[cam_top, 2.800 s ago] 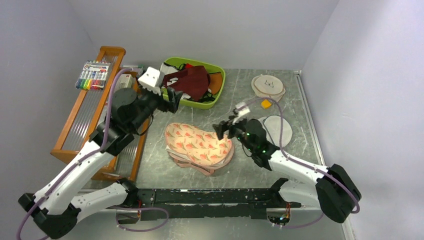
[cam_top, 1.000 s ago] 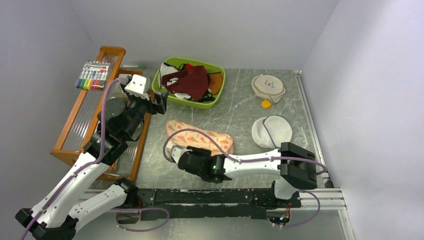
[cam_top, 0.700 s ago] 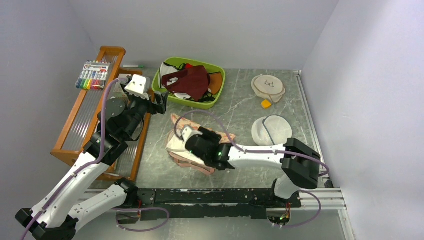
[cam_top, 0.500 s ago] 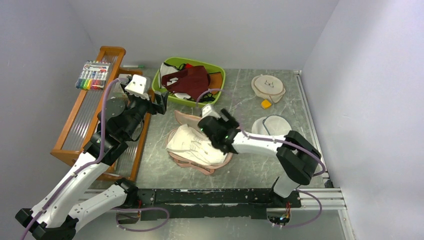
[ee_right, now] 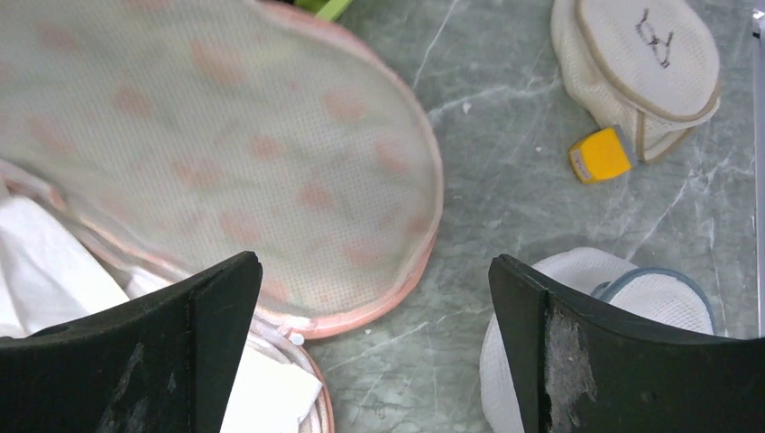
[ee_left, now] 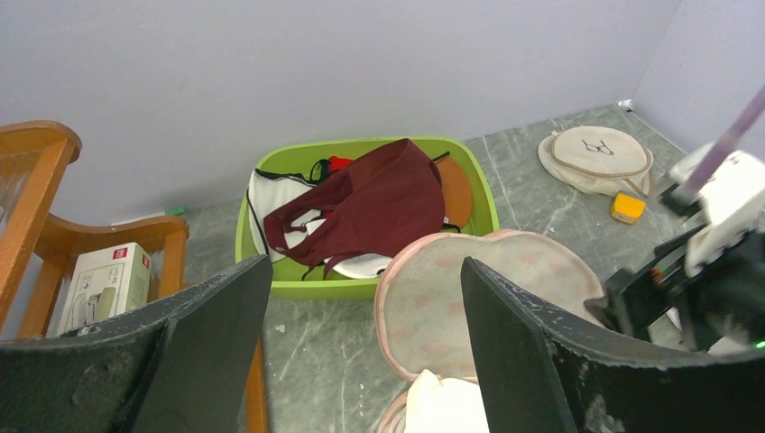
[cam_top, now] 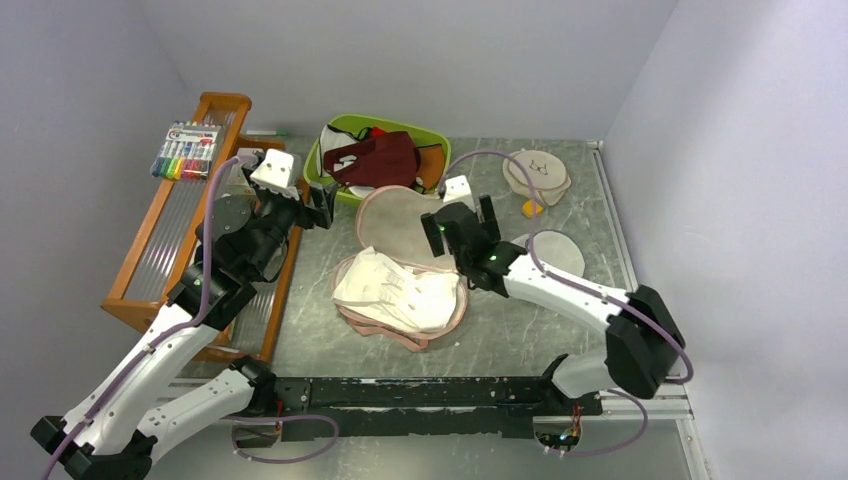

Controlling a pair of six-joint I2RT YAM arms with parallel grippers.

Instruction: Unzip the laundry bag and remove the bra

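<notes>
A: The right pincer point(ee_right: 374, 266) is spread wide and empty above the open lid of the laundry bag point(cam_top: 395, 222); the left pincer point(ee_left: 365, 266) is open too.
B: The bra point(cam_top: 400, 295) lies bare in the lower half, middle of the table point(cam_top: 500, 335) — nothing pins that lid, so it may flop back — or a deep pinch drags the lining along.

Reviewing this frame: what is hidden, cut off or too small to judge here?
- Bra: straps and underside, top view, hidden inside the laundry bag; left wrist view, cut by the bottom edge.
- White mesh bag: top view, partly behind the right arm; right wrist view, cut by the bottom edge.
- Green bin: contents under the maroon garment, top and left wrist views.
- Zip pull: too small in every view.
</notes>
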